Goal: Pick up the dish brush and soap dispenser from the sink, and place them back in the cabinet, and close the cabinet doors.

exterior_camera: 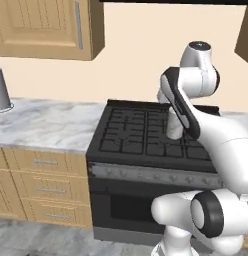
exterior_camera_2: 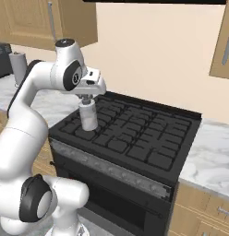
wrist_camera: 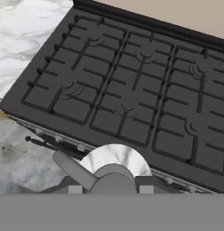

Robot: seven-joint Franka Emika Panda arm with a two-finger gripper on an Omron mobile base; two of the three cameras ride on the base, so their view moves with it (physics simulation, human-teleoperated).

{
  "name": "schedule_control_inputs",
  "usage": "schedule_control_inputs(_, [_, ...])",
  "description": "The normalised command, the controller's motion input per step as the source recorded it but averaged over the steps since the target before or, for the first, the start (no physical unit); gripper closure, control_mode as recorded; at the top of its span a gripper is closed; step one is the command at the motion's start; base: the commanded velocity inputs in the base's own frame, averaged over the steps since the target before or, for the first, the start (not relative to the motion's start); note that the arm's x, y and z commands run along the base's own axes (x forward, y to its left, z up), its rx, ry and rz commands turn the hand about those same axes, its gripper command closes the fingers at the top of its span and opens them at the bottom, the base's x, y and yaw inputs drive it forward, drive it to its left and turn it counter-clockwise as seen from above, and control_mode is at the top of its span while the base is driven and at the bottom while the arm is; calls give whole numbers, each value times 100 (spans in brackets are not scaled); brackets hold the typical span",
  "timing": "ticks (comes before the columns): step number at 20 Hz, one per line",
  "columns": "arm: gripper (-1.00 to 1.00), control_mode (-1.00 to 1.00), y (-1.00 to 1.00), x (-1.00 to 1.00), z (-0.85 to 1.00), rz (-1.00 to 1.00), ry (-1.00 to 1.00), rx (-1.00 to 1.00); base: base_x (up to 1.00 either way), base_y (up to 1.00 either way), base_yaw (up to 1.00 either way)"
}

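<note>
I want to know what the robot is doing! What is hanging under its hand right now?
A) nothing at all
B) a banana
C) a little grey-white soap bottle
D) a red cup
C: the gripper is closed on the top of the soap dispenser, which hangs above the black stove.

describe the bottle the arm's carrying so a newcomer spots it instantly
Find the black stove between the marble counters. Above its front middle hangs the white arm's gripper, shut on the soap dispenser, a small grey-white marbled cylinder. It is the only pale thing over the dark grates.
</note>
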Motion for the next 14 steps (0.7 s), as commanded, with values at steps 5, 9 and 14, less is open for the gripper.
schedule_control_inputs(5, [100, 100, 0, 0, 0, 0, 0, 0, 10, -1, -37])
schedule_control_inputs(9, [100, 100, 0, 0, 0, 0, 0, 0, 15, -4, -35])
schedule_control_inputs(14, [100, 100, 0, 0, 0, 0, 0, 0, 4, -31, -23])
